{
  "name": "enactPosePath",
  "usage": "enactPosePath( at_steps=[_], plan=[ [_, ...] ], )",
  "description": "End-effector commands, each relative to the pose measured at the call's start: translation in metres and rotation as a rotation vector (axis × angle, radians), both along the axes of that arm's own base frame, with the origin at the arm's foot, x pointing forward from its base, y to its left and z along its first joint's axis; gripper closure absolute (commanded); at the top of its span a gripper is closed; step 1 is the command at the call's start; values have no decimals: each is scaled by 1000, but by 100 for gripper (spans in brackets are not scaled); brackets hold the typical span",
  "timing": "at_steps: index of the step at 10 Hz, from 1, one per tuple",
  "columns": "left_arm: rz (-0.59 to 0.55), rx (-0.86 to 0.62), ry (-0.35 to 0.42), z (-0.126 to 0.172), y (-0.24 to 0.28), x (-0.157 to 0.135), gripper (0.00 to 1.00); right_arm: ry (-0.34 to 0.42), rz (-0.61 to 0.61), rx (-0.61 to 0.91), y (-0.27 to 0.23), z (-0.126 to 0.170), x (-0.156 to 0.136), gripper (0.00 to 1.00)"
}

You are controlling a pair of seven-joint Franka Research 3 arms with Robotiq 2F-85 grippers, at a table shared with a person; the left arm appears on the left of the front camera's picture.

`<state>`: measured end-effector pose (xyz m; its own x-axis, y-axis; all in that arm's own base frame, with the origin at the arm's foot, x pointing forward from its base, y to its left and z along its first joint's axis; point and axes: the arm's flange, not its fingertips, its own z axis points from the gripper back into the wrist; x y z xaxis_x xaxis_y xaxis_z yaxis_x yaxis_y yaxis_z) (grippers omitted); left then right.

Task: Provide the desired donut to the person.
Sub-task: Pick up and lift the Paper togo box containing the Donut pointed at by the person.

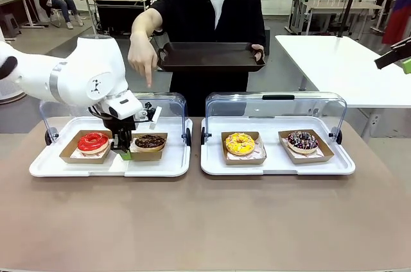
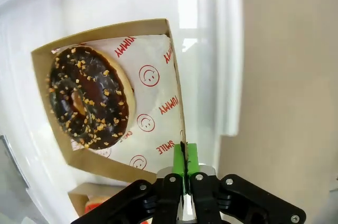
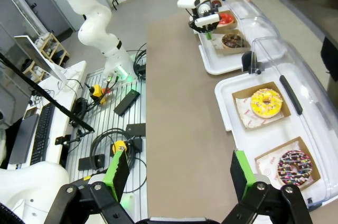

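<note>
Robotics lab. Cables and power bricks [image 3: 113,147] sprawl over the robot arm's platform beside the brown table [image 1: 205,221]. A side desk [image 3: 63,84] carries a keyboard [image 3: 45,121]. White work tables [image 1: 347,67] stand behind on bare grey floor. The lidded donut trays [image 1: 276,168] look like a mock shop counter.
</note>
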<state>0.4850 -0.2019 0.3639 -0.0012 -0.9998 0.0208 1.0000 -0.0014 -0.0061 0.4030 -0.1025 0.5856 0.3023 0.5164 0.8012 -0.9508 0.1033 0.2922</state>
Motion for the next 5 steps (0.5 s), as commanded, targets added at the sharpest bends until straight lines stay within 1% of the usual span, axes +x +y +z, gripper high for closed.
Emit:
enactPosePath(
  at_steps=[1,4,5],
  plan=[
    [-30,8,44,52,5,-26,100,-7,8,14,0,0,0,0],
    [-64,14,20,118,4,-69,100,-7,8,14,0,0,0,0],
    [-65,18,24,138,2,-79,100,-7,8,14,0,0,0,0]
  ],
)
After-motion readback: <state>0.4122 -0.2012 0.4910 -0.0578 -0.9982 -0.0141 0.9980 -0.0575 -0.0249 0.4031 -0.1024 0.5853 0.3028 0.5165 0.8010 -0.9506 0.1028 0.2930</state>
